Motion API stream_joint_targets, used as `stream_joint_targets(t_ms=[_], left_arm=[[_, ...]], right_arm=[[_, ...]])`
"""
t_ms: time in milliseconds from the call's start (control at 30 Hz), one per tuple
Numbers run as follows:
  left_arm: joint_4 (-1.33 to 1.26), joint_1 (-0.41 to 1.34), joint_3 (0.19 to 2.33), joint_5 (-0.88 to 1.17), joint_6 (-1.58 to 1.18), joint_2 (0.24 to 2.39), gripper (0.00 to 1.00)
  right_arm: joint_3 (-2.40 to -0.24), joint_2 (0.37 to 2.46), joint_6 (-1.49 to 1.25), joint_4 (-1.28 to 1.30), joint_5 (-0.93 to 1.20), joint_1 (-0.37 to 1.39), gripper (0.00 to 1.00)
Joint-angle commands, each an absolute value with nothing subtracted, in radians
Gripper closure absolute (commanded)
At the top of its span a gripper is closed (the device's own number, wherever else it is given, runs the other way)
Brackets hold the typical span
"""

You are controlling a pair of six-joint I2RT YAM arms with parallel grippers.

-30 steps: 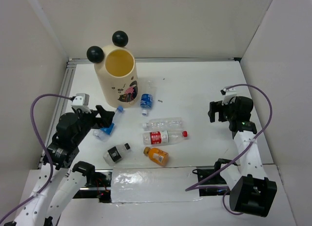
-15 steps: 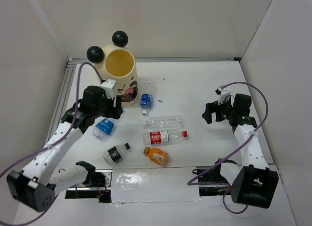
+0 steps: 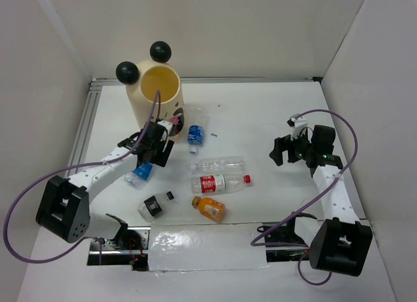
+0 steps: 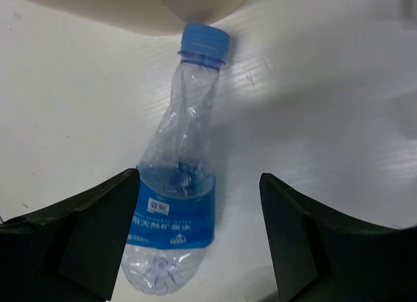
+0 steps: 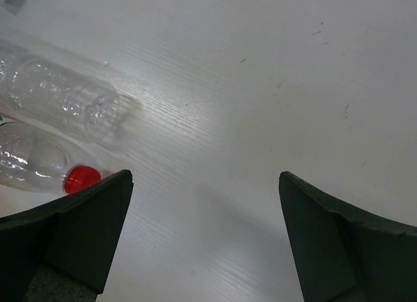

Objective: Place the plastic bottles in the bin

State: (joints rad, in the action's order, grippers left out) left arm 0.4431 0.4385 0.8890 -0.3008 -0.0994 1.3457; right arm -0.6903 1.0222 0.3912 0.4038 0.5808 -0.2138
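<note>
Left gripper over blue-labelled bottle beside bin

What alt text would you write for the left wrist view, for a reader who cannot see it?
A clear plastic bottle with a blue cap and blue label lies on the table between the open fingers of the left end effector. Its cap points toward the cream bin at the top.
</note>
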Motion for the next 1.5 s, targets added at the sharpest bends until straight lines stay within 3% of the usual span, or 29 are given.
stream_joint_targets(t_ms=[0, 167, 267, 333, 367, 400, 500, 667, 733, 767, 800, 833, 900, 933, 1233, 1467], left_arm=[[0.282, 0.442, 0.87, -0.396, -0.035, 1.416, 0.13], [0.161, 0.423, 0.845, -0.407, 0.011, 1.503, 0.15], [0.15, 0.413, 0.836, -0.407, 0.02, 1.545, 0.26], [0.15, 0.413, 0.825, -0.393, 0.02, 1.545, 0.41], [0.15, 0.413, 0.807, -0.393, 0.011, 1.536, 0.57], [0.141, 0.413, 0.807, -0.384, 0.011, 1.511, 0.63], [0.187, 0.446, 0.793, -0.383, -0.009, 1.462, 0.98], [0.388, 0.633, 0.882, -0.31, -0.044, 1.188, 1.0], [0.428, 0.682, 0.972, -0.214, -0.055, 1.102, 1.0], [0.428, 0.705, 1.015, -0.181, -0.055, 1.071, 1.0], [0.428, 0.738, 1.063, -0.119, -0.045, 1.037, 1.0], [0.408, 0.756, 1.162, -0.08, -0.044, 1.037, 1.0], [0.37, 0.77, 1.26, -0.071, -0.02, 1.054, 1.0], [0.344, 0.77, 1.34, -0.071, 0.01, 1.087, 1.0], [-0.413, 0.7, 1.338, -0.265, 0.35, 1.29, 1.0], [-0.555, 0.577, 1.42, -0.261, 0.413, 1.417, 1.0]], right_arm=[[-0.699, 1.02, 0.41, 0.38, 0.595, -0.216, 0.0], [-0.699, 1.029, 0.419, 0.39, 0.617, -0.225, 0.0], [-0.699, 1.029, 0.428, 0.399, 0.617, -0.225, 0.0], [-0.699, 1.029, 0.428, 0.399, 0.617, -0.235, 0.0], [-0.699, 1.02, 0.428, 0.399, 0.626, -0.235, 0.0], [-0.699, 1.02, 0.428, 0.399, 0.626, -0.235, 0.0], [-0.699, 1.02, 0.437, 0.399, 0.635, -0.235, 0.0], [-0.69, 1.011, 0.448, 0.417, 0.661, -0.244, 0.0], [-0.681, 1.011, 0.463, 0.417, 0.685, -0.244, 0.07], [-0.681, 1.011, 0.463, 0.417, 0.698, -0.244, 0.17], [-0.681, 1.011, 0.488, 0.417, 0.715, -0.244, 0.5], [-0.672, 1.011, 0.498, 0.417, 0.747, -0.244, 0.7], [-0.672, 1.022, 0.508, 0.417, 0.756, -0.244, 0.96], [-0.672, 1.022, 0.508, 0.417, 0.765, -0.244, 1.0], [-0.663, 1.011, 0.528, 0.426, 0.793, -0.244, 0.95], [-0.663, 1.002, 0.528, 0.436, 0.793, -0.244, 0.93]])
